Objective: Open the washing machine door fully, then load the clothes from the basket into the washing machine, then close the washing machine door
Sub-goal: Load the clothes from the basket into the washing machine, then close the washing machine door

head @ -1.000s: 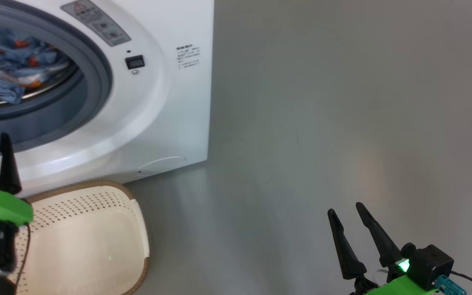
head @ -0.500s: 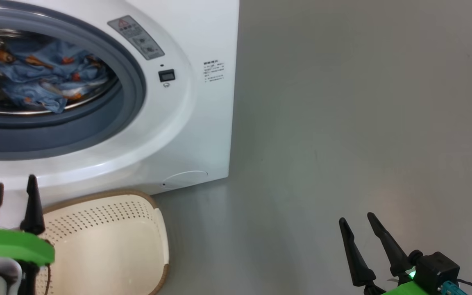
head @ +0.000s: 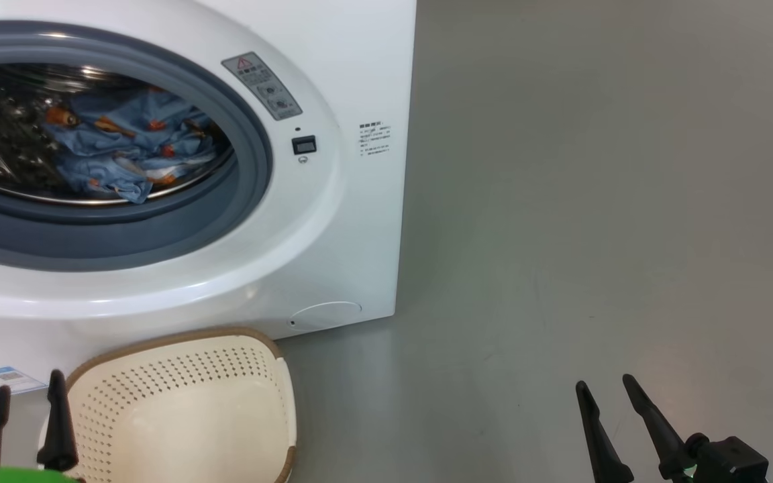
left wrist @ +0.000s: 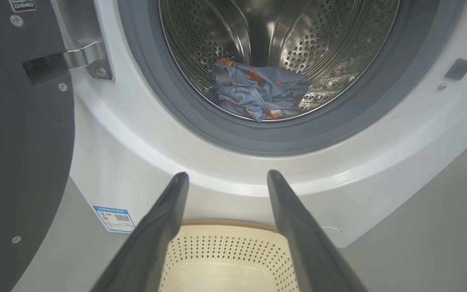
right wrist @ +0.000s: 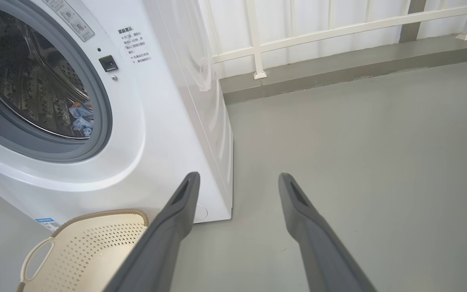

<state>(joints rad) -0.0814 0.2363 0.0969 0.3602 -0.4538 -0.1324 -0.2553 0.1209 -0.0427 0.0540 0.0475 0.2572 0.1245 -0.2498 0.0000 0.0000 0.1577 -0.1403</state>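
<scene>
Hanging spread wide with nothing between them, my left jaws pointed over the basket [left wrist: 229,251] toward the washing machine [left wrist: 136,154]. In the head view their two dark fingers [head: 58,422] stood at the lower left, just beside the basket's brown rim. My right jaws were spread just as wide and also empty. Their fingers [head: 655,422] rose at the lower right above the grey floor [head: 594,201], well apart from the basket and off to the machine's right.

The basket sat on the floor close against the foot of the machine, below the drum opening, its perforated cream walls and bottom in plain sight. A small blue label [left wrist: 114,219] was stuck low on the white front near the basket's left side, and a round flap [head: 326,314] lay low near the right corner.

Above, the grey-blue gasket [head: 252,168] ringed the steel drum [left wrist: 318,44]. The clothes [left wrist: 258,91], light blue with orange prints, lay crumpled in a heap on the drum's bottom, close to its front lip. The washing machine door [left wrist: 18,142] stood swung open at the left of my left wrist view, hung on its hinge [left wrist: 83,59], dark inner face toward me. A black latch socket [head: 304,144] sat right of the opening. Farthest off, past the machine's side, a white railing [right wrist: 339,28] ran along a raised kerb.
</scene>
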